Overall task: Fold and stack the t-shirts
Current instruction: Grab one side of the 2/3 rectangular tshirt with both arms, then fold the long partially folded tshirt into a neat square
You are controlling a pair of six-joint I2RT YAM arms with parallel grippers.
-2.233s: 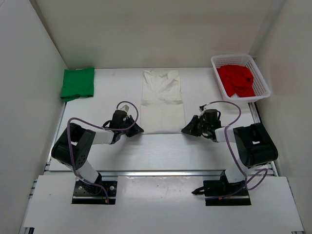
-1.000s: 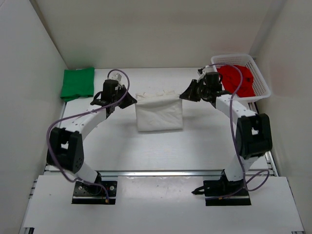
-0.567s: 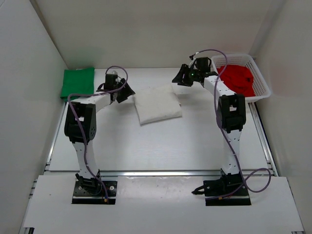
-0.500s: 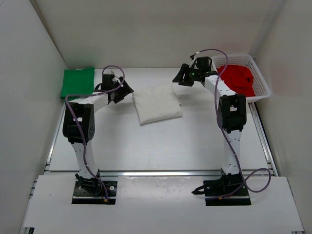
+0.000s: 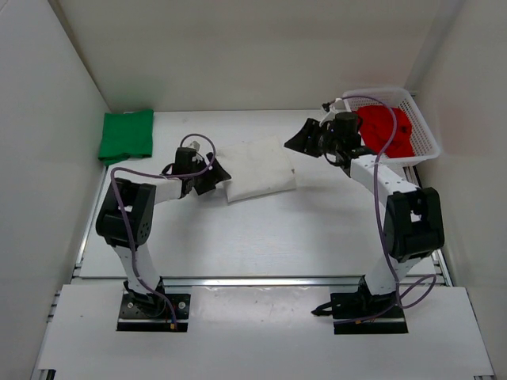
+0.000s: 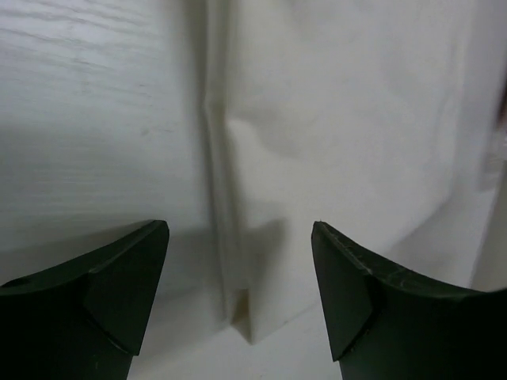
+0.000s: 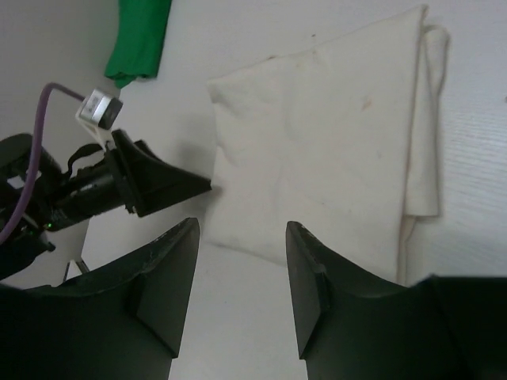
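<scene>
While the overhead view leaves it unclear, we see in the wrist views the left pincer gaping wide, empty, at the left edge of the folded off-white t-shirt (image 5: 257,168) on the surface (image 5: 261,229), and the right pincer part open, empty, raised well above the table. Farther back, the green t-shirt (image 5: 127,134) lies folded left; the red t-shirt (image 5: 386,131) lies in the basket (image 5: 379,92).

A white plastic mesh basket (image 5: 426,131) sits at the upper right of the overhead view on a pale table (image 5: 261,237), which plain white walls (image 5: 253,55) close in at top, left and right, with a metal rail (image 5: 261,281) and a white board (image 5: 261,324) across the bottom.
</scene>
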